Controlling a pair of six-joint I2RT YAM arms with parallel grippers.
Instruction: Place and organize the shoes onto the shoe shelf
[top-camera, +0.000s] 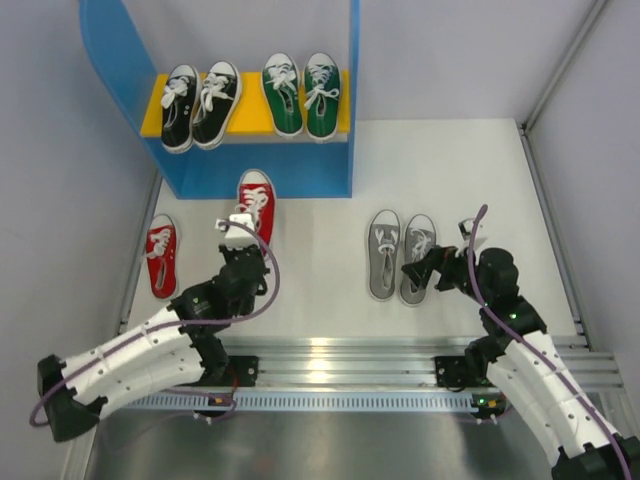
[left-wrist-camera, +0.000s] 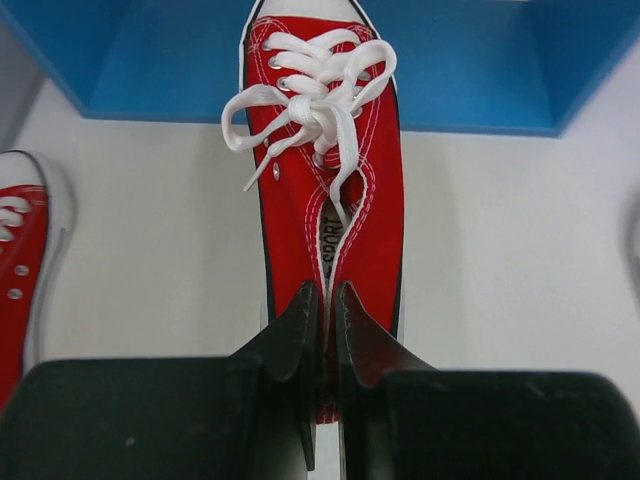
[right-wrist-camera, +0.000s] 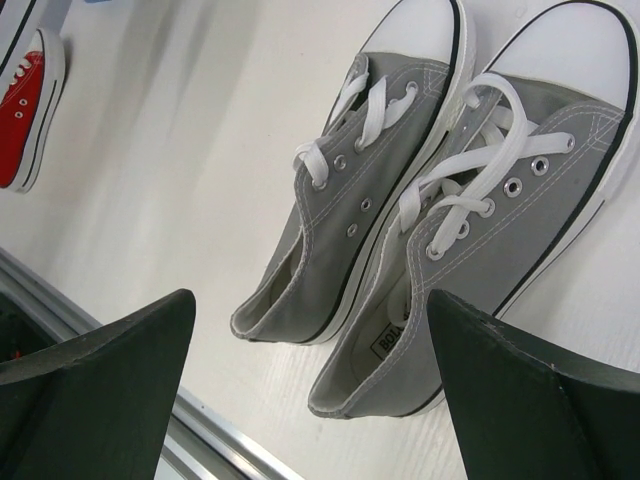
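Note:
The blue shoe shelf (top-camera: 255, 180) stands at the back left. On its yellow upper board (top-camera: 250, 118) sit a black pair (top-camera: 200, 105) and a green pair (top-camera: 302, 95). My left gripper (top-camera: 240, 232) is shut on the heel of a red shoe (top-camera: 257, 195), whose toe points into the shelf's lower opening. In the left wrist view the fingers (left-wrist-camera: 300, 330) pinch the heel of that shoe (left-wrist-camera: 330, 170). The other red shoe (top-camera: 161, 256) lies on the table to the left. My right gripper (top-camera: 418, 270) is open at the heels of the grey pair (top-camera: 400, 255), empty.
The shelf's tall blue side panels (top-camera: 353, 60) rise on both sides. A metal rail (top-camera: 350, 355) runs along the near table edge. The table's right border (top-camera: 545, 215) lies right of the grey pair. The right wrist view shows the grey shoes (right-wrist-camera: 400, 180) side by side.

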